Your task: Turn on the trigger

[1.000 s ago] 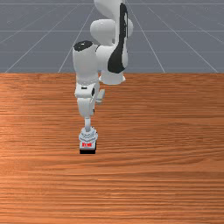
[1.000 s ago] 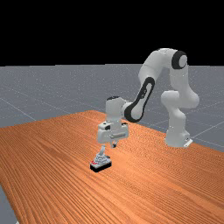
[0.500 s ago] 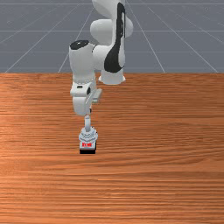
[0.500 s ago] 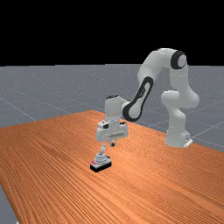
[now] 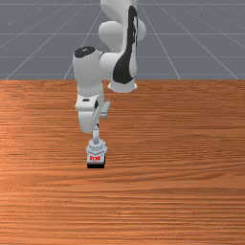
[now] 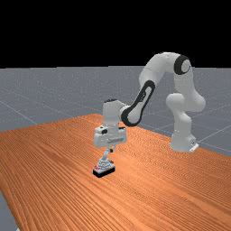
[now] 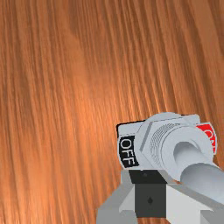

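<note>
Jaws point(image 6: 111, 149) are closed on nothing, their tips together just above and beside the top of the lever point(image 6: 106, 154) in the far view; whether they touch it, one cannot tell. The trigger point(image 6: 104, 168) sits on the desk point(image 6: 54, 158), left of the middle in both the front view and the far view, its black base point(image 5: 95, 166) flat on the wood and its lever rising from a grey collar point(image 5: 96, 148). In the far view the lever leans away from the end with the red label point(image 5: 95, 158), which faces the camera in the front view. The wrist view shows the black OFF label point(image 7: 127, 151) close by the jaws and the red ON label at the trigger's opposite end, with the lever standing near them. Behind it all, the arm point(image 6: 142, 100) reaches from its base point(image 6: 182, 142) toward the far view's left
</note>
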Controlling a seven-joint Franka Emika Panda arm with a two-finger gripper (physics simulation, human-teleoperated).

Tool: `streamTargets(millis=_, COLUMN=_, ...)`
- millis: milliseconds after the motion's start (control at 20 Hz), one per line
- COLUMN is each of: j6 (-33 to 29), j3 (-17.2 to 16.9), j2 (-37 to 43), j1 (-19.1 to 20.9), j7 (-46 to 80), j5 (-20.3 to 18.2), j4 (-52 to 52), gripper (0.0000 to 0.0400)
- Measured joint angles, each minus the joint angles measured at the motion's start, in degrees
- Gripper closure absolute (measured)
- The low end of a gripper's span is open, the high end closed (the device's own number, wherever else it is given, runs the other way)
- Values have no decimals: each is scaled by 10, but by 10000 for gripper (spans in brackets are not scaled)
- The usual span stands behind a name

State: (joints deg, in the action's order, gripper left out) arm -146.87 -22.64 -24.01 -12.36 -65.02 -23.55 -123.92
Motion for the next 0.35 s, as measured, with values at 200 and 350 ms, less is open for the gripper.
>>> streamTargets(millis=200, j6=39, j3=-3, j2=-17, j1=2, j7=16, j5=8, j4=47, gripper=400)
streamTargets(millis=350, j6=48, j3=6, j2=-28, j1=13, j7=-5, j5=4, j4=75, gripper=400)
